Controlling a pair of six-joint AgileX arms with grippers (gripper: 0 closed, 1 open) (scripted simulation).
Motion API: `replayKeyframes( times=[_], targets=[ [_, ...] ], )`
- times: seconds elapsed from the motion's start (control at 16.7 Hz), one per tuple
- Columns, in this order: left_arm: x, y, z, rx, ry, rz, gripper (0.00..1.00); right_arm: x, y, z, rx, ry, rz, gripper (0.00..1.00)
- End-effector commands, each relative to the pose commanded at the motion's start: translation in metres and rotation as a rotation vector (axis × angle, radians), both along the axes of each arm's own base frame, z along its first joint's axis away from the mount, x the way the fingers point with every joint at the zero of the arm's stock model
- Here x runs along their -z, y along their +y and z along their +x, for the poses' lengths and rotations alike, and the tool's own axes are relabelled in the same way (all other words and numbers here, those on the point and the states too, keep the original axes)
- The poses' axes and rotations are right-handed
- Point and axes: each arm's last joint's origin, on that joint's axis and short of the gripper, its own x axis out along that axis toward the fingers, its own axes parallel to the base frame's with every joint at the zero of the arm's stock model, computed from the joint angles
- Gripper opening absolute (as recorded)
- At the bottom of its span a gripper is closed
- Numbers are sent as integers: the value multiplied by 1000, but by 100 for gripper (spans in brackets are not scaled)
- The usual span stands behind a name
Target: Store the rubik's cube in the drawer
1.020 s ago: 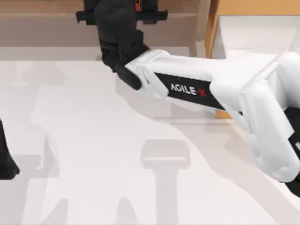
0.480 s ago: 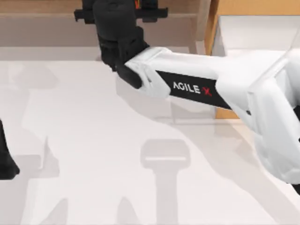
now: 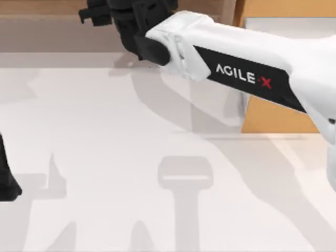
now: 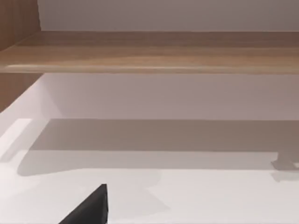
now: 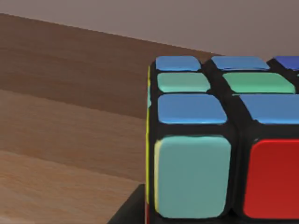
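Filling right wrist view, rubik's cube [image 5: 219, 140] cut off.

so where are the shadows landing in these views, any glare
Top view: soft grey arm shadows spread across the white table, no glare. Left wrist view: the wooden shelf casts a broad shadow band beneath it. Right wrist view: the rubik's cube is evenly lit, no hotspots on its stickers.

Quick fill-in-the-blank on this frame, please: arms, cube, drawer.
1. The arm stretching over the table toward the wooden shelf is the ___ one.
2. The interior of the drawer is ___.
3. The rubik's cube appears close up in the ___ wrist view.
4. The idle left arm sits at the table's ___ edge.
Missing: right; white; right; left.
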Motion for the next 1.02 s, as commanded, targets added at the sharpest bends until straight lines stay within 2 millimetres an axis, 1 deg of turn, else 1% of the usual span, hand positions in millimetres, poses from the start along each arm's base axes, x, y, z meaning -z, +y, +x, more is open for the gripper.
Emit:
replayKeyframes(
  times=[0.18, 0.3, 0.42, 0.6, 0.72, 0.9, 1.02],
  targets=[
    [0, 0, 0, 0, 0, 0, 100, -21, -19, -9, -54, 152, -77, 0],
    [0, 0, 0, 0, 0, 0, 100, -33, -38, -14, -75, 270, -127, 0],
    [0, 0, 0, 0, 0, 0, 100, -43, -62, -17, -82, 396, -170, 0],
    [0, 0, 0, 0, 0, 0, 100, -54, -104, -17, -61, 588, -209, 0],
    [0, 0, 0, 0, 0, 0, 100, -60, -136, -11, -26, 707, -212, 0],
    [0, 0, 0, 0, 0, 0, 100, -63, -188, 6, 54, 857, -178, 0],
    [0, 0, 0, 0, 0, 0, 100, -56, -224, 23, 116, 944, -139, 0]
  ],
)
